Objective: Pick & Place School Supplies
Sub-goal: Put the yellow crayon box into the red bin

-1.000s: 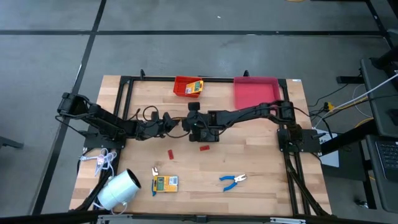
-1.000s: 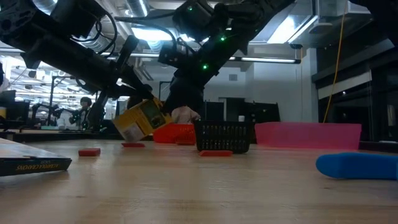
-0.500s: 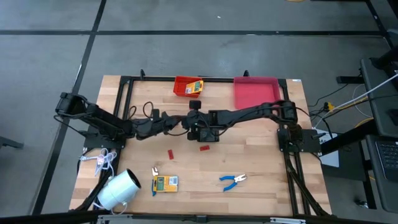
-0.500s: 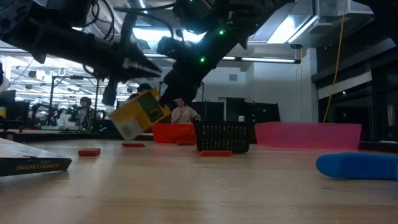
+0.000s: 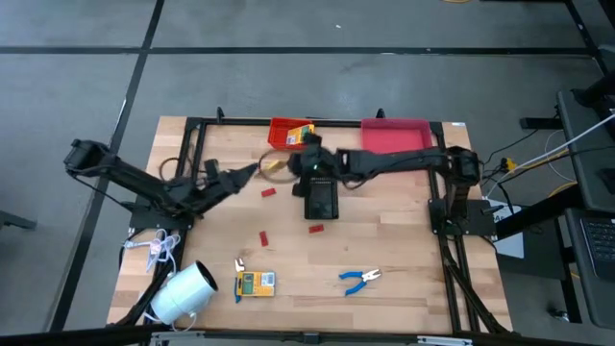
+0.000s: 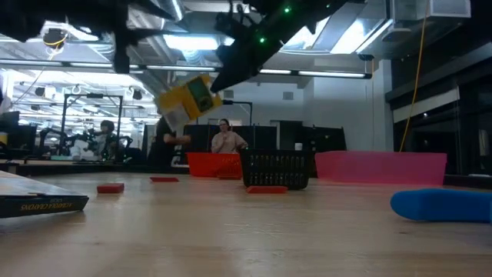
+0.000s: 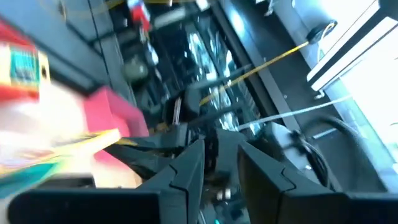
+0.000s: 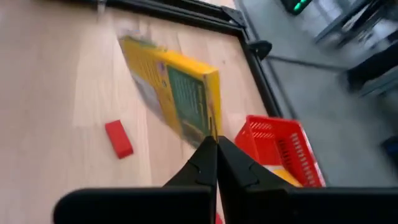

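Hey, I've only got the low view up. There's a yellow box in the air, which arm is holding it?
Observer: The right end effector is shut on the yellow box, pinching one edge.
Operator: Where is it over the table?
Observer: Just in front of the red bin at the far edge; a second box lies in that bin.
Operator: And the left arm?
Observer: The left end effector is open and holds nothing, on the left side of the held box.

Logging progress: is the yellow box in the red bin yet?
Not yet. The yellow box hangs tilted in the right gripper, above the table.
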`<move>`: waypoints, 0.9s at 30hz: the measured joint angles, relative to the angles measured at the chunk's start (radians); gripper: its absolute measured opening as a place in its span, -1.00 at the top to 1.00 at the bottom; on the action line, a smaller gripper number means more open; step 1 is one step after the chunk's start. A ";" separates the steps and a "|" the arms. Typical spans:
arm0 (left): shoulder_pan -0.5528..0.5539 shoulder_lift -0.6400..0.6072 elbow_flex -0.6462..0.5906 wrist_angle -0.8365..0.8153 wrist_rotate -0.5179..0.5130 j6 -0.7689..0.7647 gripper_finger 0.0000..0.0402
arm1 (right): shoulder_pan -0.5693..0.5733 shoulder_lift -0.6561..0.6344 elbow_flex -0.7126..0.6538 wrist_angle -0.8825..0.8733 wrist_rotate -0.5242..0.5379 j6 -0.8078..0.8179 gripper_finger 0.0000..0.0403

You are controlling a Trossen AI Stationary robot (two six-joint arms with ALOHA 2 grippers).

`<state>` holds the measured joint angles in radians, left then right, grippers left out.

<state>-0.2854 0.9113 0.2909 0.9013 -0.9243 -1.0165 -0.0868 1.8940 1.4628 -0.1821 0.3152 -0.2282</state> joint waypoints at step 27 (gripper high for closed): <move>-0.211 -0.157 0.000 -0.062 -0.247 0.193 0.70 | -0.413 0.095 0.282 -0.208 -0.801 0.641 1.00</move>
<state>-0.4968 0.7544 0.2909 0.8394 -1.1709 -0.8234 -0.5000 1.9888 1.7443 -0.3896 -0.4857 0.4124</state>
